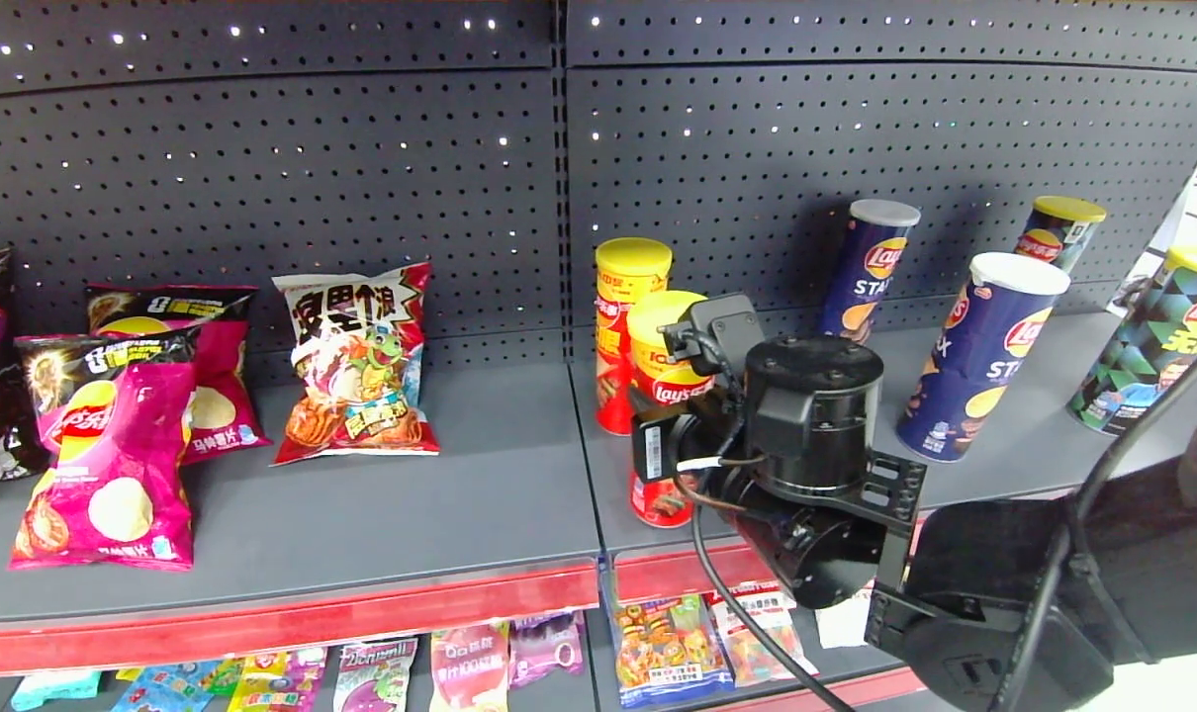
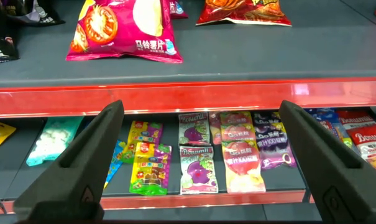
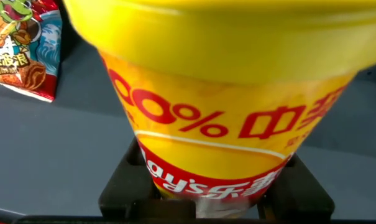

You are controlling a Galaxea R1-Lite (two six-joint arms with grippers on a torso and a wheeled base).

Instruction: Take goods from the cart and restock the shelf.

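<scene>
A yellow-lidded red and yellow chips can (image 1: 661, 376) stands upright near the front edge of the grey upper shelf (image 1: 480, 494). My right gripper (image 1: 674, 447) is at its middle, largely hidden behind the wrist. In the right wrist view the chips can (image 3: 219, 106) looms close, with the dark fingers (image 3: 122, 193) of the right gripper (image 3: 215, 200) shut against both sides of its middle. My left gripper (image 2: 200, 168) hangs open in front of the red shelf edge (image 2: 188, 96), nothing between its fingers (image 2: 76, 168).
A second yellow can (image 1: 630, 297) stands just behind the held one. Blue cans (image 1: 984, 356) and a green can (image 1: 1162, 336) stand to the right. Chip bags (image 1: 109, 455) and a snack bag (image 1: 356, 366) lie at the left. Candy packets (image 2: 197, 165) fill the lower shelf.
</scene>
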